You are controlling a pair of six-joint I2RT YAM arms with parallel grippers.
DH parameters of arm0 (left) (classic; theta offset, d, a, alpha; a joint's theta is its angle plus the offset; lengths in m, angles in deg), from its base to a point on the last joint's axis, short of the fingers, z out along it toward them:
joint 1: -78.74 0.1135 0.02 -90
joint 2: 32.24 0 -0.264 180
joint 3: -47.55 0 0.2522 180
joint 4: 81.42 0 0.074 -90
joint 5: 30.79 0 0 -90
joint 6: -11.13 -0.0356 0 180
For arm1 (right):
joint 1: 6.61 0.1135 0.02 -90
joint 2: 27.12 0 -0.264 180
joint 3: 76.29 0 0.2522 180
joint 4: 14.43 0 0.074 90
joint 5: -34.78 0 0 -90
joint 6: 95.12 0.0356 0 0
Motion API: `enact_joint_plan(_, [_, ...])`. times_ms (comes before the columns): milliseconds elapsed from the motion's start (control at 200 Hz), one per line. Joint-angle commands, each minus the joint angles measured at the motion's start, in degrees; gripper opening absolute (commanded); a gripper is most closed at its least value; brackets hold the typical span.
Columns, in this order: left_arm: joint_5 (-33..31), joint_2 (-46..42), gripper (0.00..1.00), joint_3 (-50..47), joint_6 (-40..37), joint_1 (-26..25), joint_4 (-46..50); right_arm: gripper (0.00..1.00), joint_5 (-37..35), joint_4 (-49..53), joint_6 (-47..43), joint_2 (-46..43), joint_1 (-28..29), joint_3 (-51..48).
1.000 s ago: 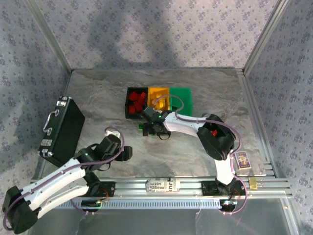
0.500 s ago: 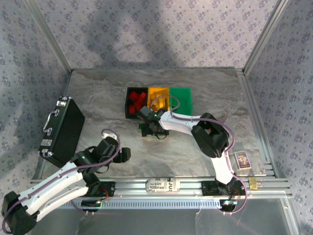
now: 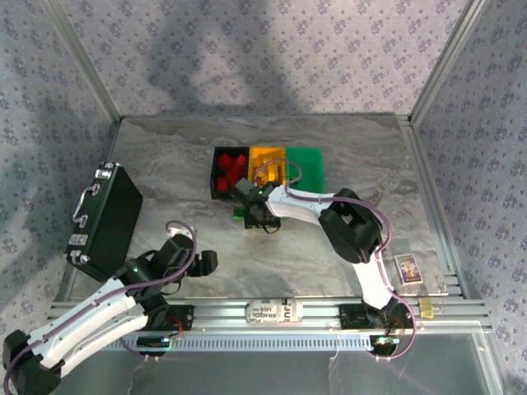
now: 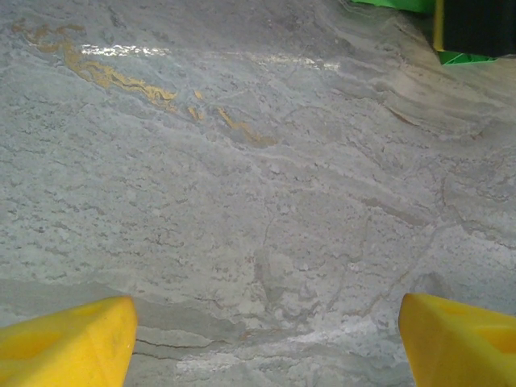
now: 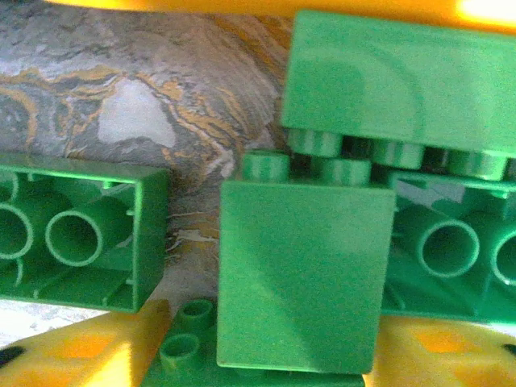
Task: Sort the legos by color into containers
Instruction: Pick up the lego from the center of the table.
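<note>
Three bins stand in a row at the table's back: a black bin holding red legos, a yellow-orange bin and a green bin. Just in front of them lies a cluster of green legos. My right gripper is down in that cluster. Its yellow fingertips are closing around a green lego. Other green bricks lie close around it. My left gripper hangs open over bare table, nothing between its fingers.
A large black case with latches lies at the left edge. A small card box sits near the right rail. Metal frame rails and patterned walls bound the table.
My left arm has barely moved. My right gripper has partly closed over the green legos.
</note>
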Motion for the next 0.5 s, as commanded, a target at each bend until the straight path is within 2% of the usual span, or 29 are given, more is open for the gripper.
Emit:
enact_joint_plan(0, [0.9, 0.3, 0.84, 0.3, 0.5, -0.1, -0.2, 0.53, -1.8, 2.9, 1.3, 0.3, 0.7, 0.5])
enact_joint_plan(175, [0.7, 1.3, 0.84, 0.9, 0.4, -0.1, -1.1, 0.45, -3.9, 4.5, 1.8, -4.5, 2.1, -1.4])
enact_joint_plan(495, [1.2, 5.2, 0.84, 2.6, -0.7, -0.1, -3.4, 0.44, -7.5, 7.9, 0.5, -17.3, 0.8, -4.9])
